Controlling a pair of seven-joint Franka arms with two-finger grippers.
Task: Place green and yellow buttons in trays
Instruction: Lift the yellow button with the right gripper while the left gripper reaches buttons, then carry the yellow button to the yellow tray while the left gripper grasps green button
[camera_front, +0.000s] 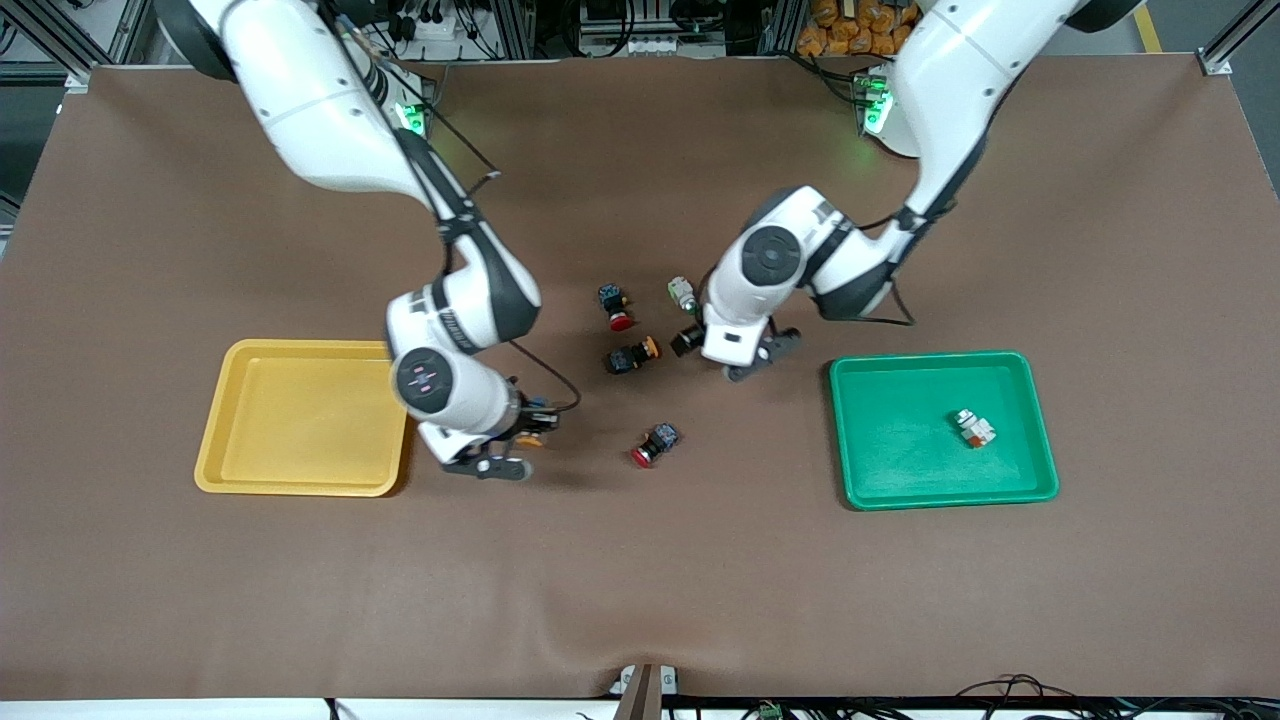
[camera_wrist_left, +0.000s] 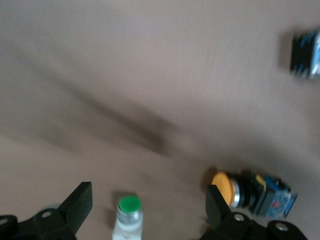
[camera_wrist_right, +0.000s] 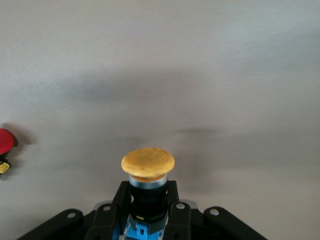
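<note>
**My right claw has a yellow button, my left claw is wide over a green one**

My right claw (camera_wrist_right: 150, 210) is squeezed tight on a yellow-capped button (camera_wrist_right: 148, 162). It sits low over the brown table (camera_front: 640, 600), just beside the yellow tray (camera_front: 300, 418), by the tray's edge that faces the middle of the table. The tray has nothing in it.

My left claw (camera_wrist_left: 145, 207) is spread wide and holds nothing. It is over the middle of the table. A white button with a green cap (camera_wrist_left: 129, 215) lies on the table below its fingers (camera_wrist_left: 80, 202), not touching them.

The green tray (camera_front: 942, 428) lies toward my left arm's end of the table. A white button (camera_front: 973, 427) lies in it.

Between my two claws lie another yellow-capped button (camera_front: 632, 355) and two red-capped buttons, one (camera_front: 616, 306) farther from the front camera and one (camera_front: 655, 445) nearer to it. The table is open and bare all along the front edge.

Only my right wrist view shows the grip on the cap's body. My left wrist view shows the green cap below my fingers; in the front view the button shows just beside my claw.
</note>
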